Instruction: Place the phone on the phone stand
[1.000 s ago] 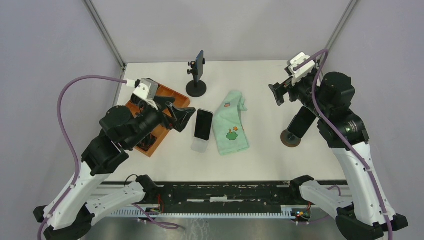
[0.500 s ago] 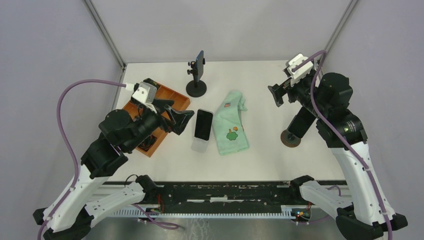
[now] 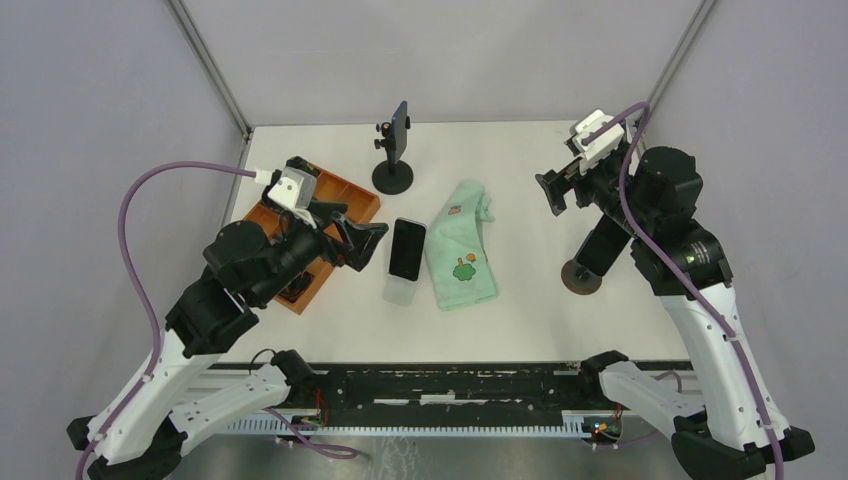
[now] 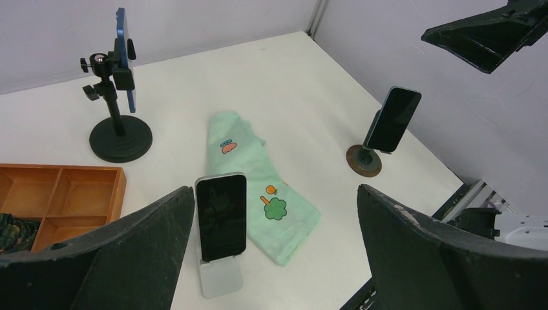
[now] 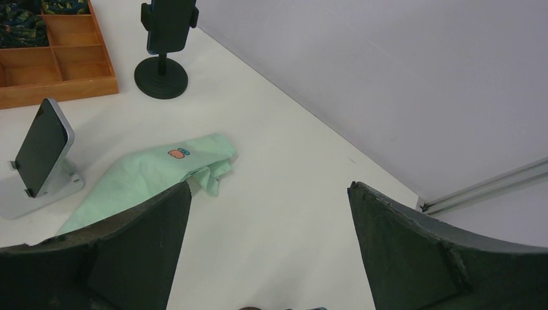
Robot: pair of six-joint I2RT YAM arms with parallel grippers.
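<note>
A black phone (image 3: 407, 248) leans on a white stand (image 3: 398, 291) in the table's middle; it also shows in the left wrist view (image 4: 221, 216) and the right wrist view (image 5: 40, 146). A second phone (image 3: 603, 245) sits on a round brown stand (image 3: 581, 278) at the right. A blue phone (image 3: 399, 128) is clamped upright in a black pole stand (image 3: 392, 177) at the back. My left gripper (image 3: 366, 238) is open and empty, just left of the middle phone. My right gripper (image 3: 551, 190) is open and empty, raised above the table at the right.
A green cloth (image 3: 461, 247) with a tree print lies right of the middle phone. An orange wooden tray (image 3: 325, 225) with compartments sits at the left under my left arm. The enclosure's walls bound the table's back and sides.
My left gripper has barely moved. The right arm has barely shifted.
</note>
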